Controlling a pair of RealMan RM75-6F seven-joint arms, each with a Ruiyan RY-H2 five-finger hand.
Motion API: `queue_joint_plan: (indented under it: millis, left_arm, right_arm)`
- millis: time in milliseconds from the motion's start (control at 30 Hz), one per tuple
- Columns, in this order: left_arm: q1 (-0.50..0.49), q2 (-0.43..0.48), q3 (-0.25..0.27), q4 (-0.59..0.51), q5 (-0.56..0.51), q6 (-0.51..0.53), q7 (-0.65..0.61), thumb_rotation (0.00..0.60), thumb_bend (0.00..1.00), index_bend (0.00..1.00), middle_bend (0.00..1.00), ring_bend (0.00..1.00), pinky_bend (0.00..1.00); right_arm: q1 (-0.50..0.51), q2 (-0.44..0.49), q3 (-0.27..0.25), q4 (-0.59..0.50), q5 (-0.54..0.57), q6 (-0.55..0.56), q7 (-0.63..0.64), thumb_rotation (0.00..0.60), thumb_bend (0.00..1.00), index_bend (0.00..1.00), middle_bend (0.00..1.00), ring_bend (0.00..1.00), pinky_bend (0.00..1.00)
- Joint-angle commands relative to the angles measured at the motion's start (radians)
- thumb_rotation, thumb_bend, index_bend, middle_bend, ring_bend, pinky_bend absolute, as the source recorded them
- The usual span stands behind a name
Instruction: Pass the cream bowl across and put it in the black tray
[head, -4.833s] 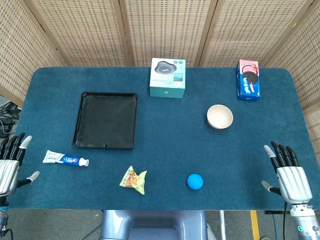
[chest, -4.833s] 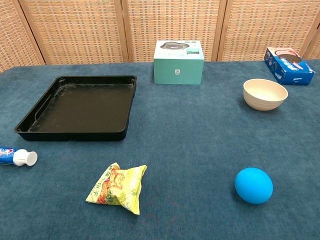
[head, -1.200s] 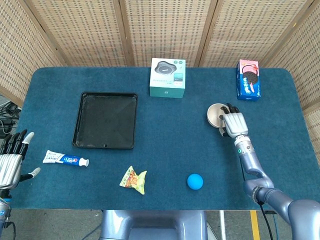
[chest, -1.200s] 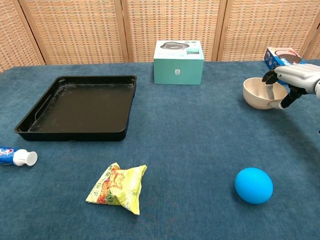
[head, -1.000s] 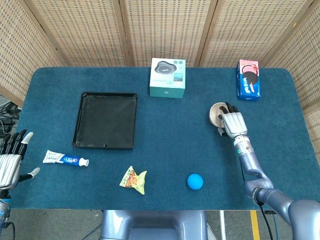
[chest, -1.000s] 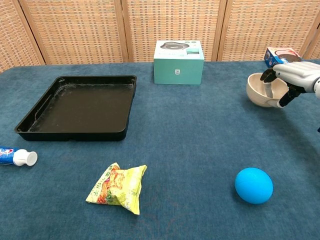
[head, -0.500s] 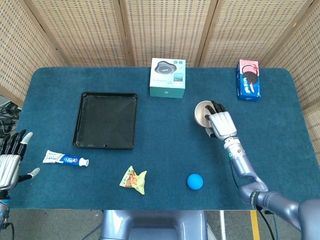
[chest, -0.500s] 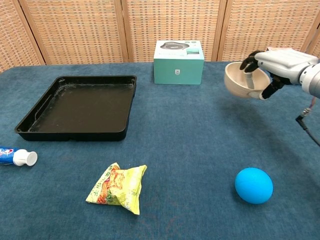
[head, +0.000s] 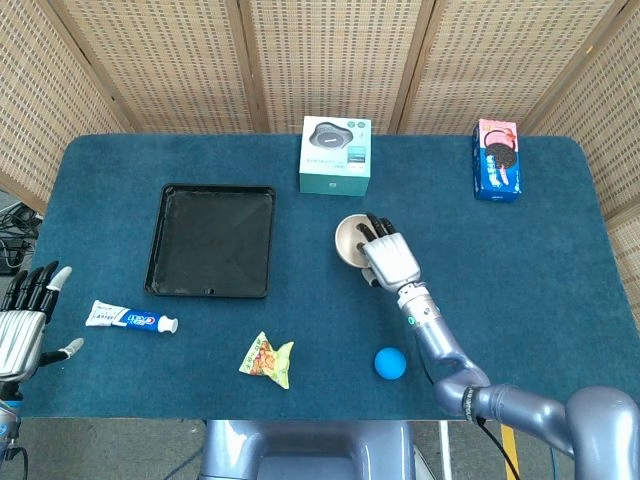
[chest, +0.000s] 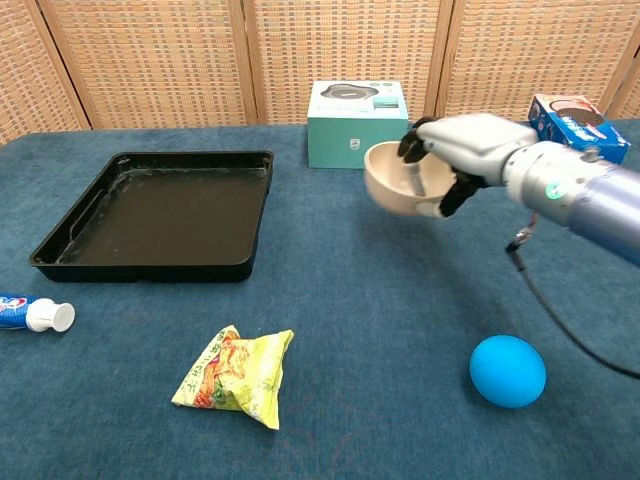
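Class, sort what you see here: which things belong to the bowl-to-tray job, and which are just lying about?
Job: bowl, right hand holding it, tray, left hand.
Lying about: toothpaste, snack packet, ball, teal box, cookie box.

Your cream bowl (head: 350, 240) is a small round one, pale inside and out, and it's up off the table, tipped a bit so its mouth faces toward 2 o'clock in the chest view. It's pinched at its rim by your right hand (head: 389, 258), fingers (chest: 413, 139) hooked inside. It sits about mid-table. The black tray (head: 167, 240) is a shallow square with raised rim, flat on the blue cloth, well apart at the bowl's 9 o'clock, nothing in it yet
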Motion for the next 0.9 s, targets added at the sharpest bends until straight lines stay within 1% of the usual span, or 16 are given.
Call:
queue_joint_plan:
  millis: [33,400,533,600,633,667,700,733,800,900]
  left_arm:
    - [0.000,0.000,0.002,0.003,0.002,0.000,-0.006,0.600,0.07,0.00,0.00,0.00,0.00]
    - [-0.010,-0.002,-0.002,0.024,-0.016,-0.028,-0.040,0.600,0.07,0.00,0.00,0.00,0.00]
    - [-0.013,-0.002,-0.003,0.030,-0.027,-0.042,-0.047,0.600,0.07,0.00,0.00,0.00,0.00]
    - [-0.015,-0.002,-0.002,0.031,-0.028,-0.047,-0.048,0.600,0.07,0.00,0.00,0.00,0.00]
    - [-0.016,-0.003,-0.002,0.032,-0.028,-0.049,-0.048,0.600,0.07,0.00,0.00,0.00,0.00]
    - [-0.017,-0.003,0.000,0.031,-0.027,-0.051,-0.047,0.600,0.07,0.00,0.00,0.00,0.00]
    - [-0.017,-0.003,0.000,0.031,-0.026,-0.050,-0.047,0.600,0.07,0.00,0.00,0.00,0.00]
    - [-0.016,-0.002,0.001,0.030,-0.025,-0.049,-0.046,0.600,0.07,0.00,0.00,0.00,0.00]
    - [-0.015,-0.002,0.001,0.028,-0.022,-0.045,-0.045,0.600,0.07,0.00,0.00,0.00,0.00]
    - [-0.014,0.000,0.003,0.024,-0.018,-0.038,-0.042,0.600,0.06,0.00,0.00,0.00,0.00]
  right_arm:
    - [0.038,-0.054,0.015,0.039,0.031,-0.027,-0.028,0.600,0.54,0.65,0.26,0.06,0.20]
    - [0.126,-0.171,0.037,0.176,0.056,-0.085,-0.032,0.600,0.54,0.66,0.27,0.06,0.20]
    - [0.146,-0.196,0.033,0.218,0.054,-0.102,-0.033,0.600,0.51,0.62,0.23,0.06,0.18]
    - [0.148,-0.202,0.029,0.231,0.055,-0.110,-0.031,0.600,0.42,0.52,0.14,0.04,0.15]
    - [0.148,-0.202,0.023,0.236,0.058,-0.119,-0.034,0.600,0.36,0.44,0.08,0.02,0.13]
    - [0.144,-0.196,0.018,0.238,0.065,-0.121,-0.052,0.600,0.33,0.38,0.04,0.01,0.12]
    - [0.141,-0.190,0.020,0.229,0.071,-0.118,-0.061,0.600,0.30,0.31,0.01,0.00,0.11]
    - [0.138,-0.183,0.022,0.217,0.076,-0.112,-0.067,0.600,0.28,0.25,0.00,0.00,0.10]
    - [0.128,-0.165,0.025,0.189,0.082,-0.092,-0.079,0.600,0.26,0.17,0.00,0.00,0.09]
    - [0.107,-0.125,0.025,0.133,0.082,-0.054,-0.100,0.600,0.25,0.10,0.00,0.00,0.07]
